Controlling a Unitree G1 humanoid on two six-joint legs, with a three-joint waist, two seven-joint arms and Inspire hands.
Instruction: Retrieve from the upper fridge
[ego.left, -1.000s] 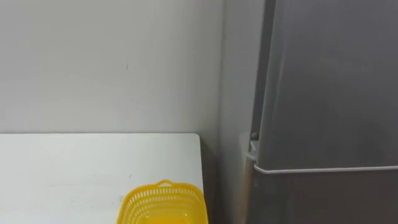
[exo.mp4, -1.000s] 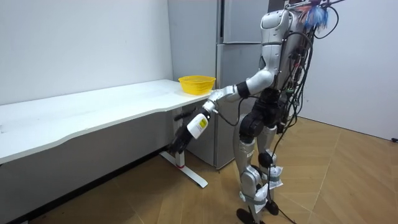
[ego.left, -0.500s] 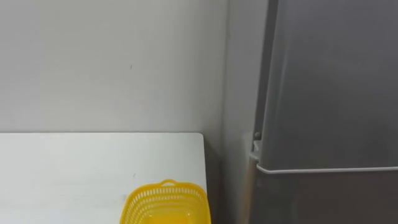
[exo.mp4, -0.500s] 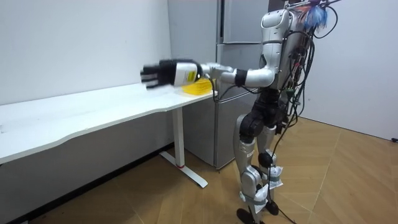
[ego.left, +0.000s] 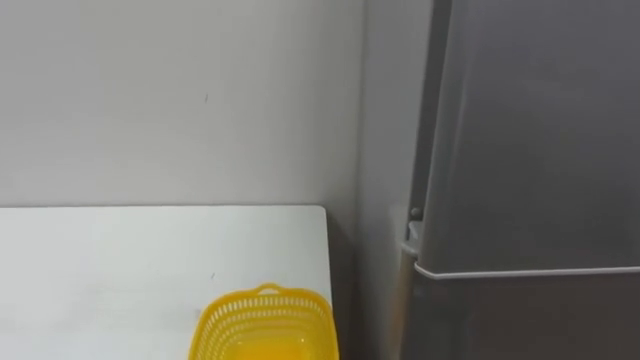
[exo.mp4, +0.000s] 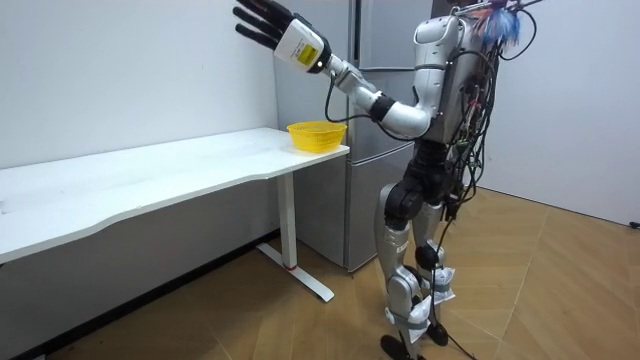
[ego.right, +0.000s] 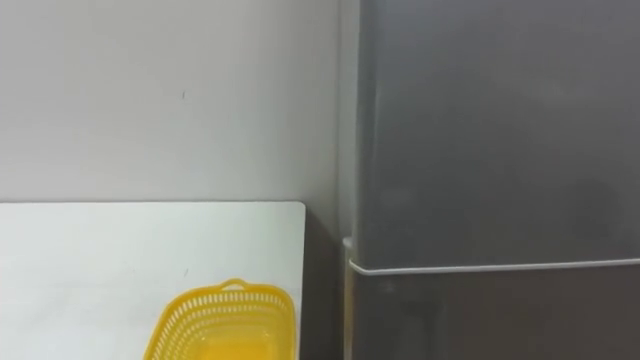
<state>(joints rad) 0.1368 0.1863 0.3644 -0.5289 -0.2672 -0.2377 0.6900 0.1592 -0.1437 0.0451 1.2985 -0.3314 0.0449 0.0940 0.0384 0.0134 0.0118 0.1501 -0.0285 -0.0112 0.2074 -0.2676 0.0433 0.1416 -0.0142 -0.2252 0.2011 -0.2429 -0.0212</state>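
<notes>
At 3 o'clock before us, the tall grey metal fridge (ego.left: 540, 150) stands shut, front toward us, its long axis running 12 to 6.
Our left hand (exo.mp4: 266, 21) is up between 11 and 12 o'clock in the room view, fingers straight, spread, holding nothing.

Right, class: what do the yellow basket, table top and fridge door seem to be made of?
Yellow basket: likely moulded plastic; its wall is a fine open lattice in one even colour.
Table top: probably laminated board, matt white, smooth with a thin straight edge.
Fridge door: looks like brushed or coated metal, grey with a soft sheen.
</notes>
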